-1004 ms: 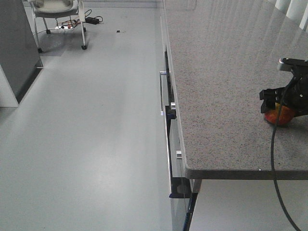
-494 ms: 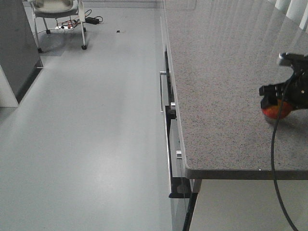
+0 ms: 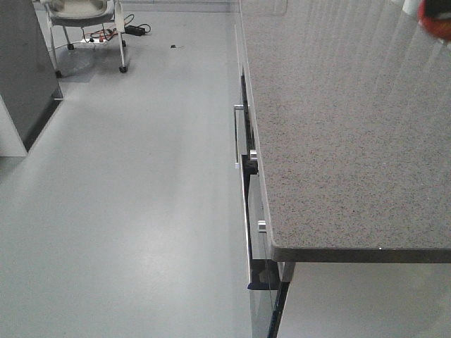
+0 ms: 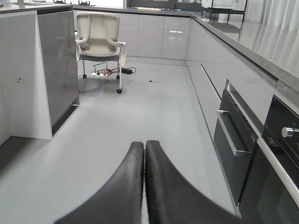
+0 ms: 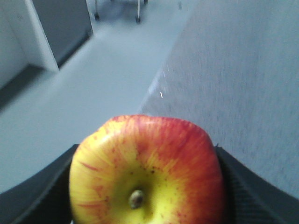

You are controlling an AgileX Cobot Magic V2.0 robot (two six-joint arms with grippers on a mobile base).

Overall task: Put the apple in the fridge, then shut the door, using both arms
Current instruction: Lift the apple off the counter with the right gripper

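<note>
the apple (image 5: 147,163) sits between the right jaws, which are clamped on its two flanks, its stalk end facing the wrist camera. in the front view it shows only as a red blur at the top right corner (image 3: 438,17), lifted off the speckled worktop (image 3: 338,127). the left jaws are pressed together with nothing between them, pointing out over the floor (image 4: 140,107) towards the office chair (image 4: 100,39).

what matters for my next move is direction: the fridge is not in view; the dark grey cabinet stands across the open floor, far left of the apple and well apart from it. the right arm is carrying the fruit up and out of the front view. the left arm is empty, so i'd keep it for the door. whether the door stands open i cannot tell from here.
</note>
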